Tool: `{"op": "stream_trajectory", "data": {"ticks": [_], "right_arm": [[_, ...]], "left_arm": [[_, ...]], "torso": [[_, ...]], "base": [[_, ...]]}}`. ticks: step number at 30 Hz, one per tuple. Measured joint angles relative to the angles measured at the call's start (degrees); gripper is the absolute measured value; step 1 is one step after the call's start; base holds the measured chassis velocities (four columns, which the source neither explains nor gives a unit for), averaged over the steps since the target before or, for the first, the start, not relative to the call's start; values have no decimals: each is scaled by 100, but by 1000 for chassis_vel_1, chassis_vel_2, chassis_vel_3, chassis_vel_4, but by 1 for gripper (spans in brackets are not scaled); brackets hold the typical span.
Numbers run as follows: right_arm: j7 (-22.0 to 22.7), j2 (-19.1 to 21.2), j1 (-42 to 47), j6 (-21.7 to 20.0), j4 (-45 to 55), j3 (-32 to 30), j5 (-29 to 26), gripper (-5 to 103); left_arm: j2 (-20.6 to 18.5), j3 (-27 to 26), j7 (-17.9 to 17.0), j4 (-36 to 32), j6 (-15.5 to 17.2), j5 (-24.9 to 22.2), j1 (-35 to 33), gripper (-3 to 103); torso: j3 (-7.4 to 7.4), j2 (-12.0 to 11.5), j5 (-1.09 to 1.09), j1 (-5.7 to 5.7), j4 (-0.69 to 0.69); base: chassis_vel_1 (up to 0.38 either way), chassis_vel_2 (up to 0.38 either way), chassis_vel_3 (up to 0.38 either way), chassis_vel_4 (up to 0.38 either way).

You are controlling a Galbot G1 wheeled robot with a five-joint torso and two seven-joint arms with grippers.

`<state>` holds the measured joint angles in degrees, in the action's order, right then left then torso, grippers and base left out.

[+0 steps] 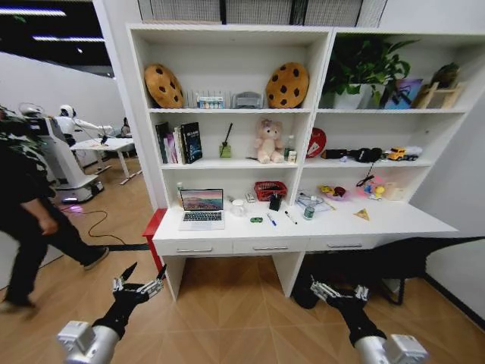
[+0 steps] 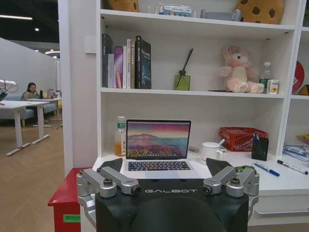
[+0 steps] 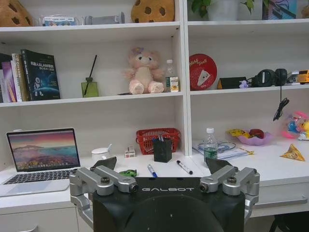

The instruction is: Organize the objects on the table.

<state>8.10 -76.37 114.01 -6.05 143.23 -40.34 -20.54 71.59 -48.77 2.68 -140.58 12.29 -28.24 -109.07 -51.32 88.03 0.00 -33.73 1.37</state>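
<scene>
The long white table [image 1: 394,221] stands ahead under the shelves. On it lie an open silver laptop [image 1: 202,208] [image 2: 157,145] [image 3: 41,152], a tiny green toy car [image 1: 256,220] [image 3: 128,172], a blue pen [image 1: 271,219] [image 3: 152,170], a black pen [image 1: 290,217] [image 3: 184,167] and a clear white-capped bottle [image 1: 309,210] [image 3: 210,145]. My left gripper [image 1: 145,273] [image 2: 166,166] and right gripper [image 1: 339,290] [image 3: 161,164] are held above table height, well short of the table. Both are open and hold nothing.
A red basket [image 1: 270,189], a black pen holder [image 1: 275,202] and a white cup [image 1: 238,207] stand at the desk's back. A red box [image 1: 154,225] sits by its left end, and something dark [image 1: 394,262] lies under its right end. A person [image 1: 26,220] walks at far left.
</scene>
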Motion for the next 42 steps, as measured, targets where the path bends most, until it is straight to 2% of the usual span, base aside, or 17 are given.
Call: {"op": "stream_trajectory", "data": {"ticks": [30, 42], "right_arm": [[-12, -57, -81, 34, 0, 106, 230, 100], [-29, -64, -73, 113, 0, 119, 274, 100]], "left_arm": [[154, 9, 4, -40, 5, 118, -81, 98], [177, 56, 27, -16, -5, 188, -83, 98]], "torso": [[0, 1, 0, 1, 0], [-1, -1, 1, -1, -1]], "base": [[0, 0, 0, 0], [-140, 125, 128, -133]]}}
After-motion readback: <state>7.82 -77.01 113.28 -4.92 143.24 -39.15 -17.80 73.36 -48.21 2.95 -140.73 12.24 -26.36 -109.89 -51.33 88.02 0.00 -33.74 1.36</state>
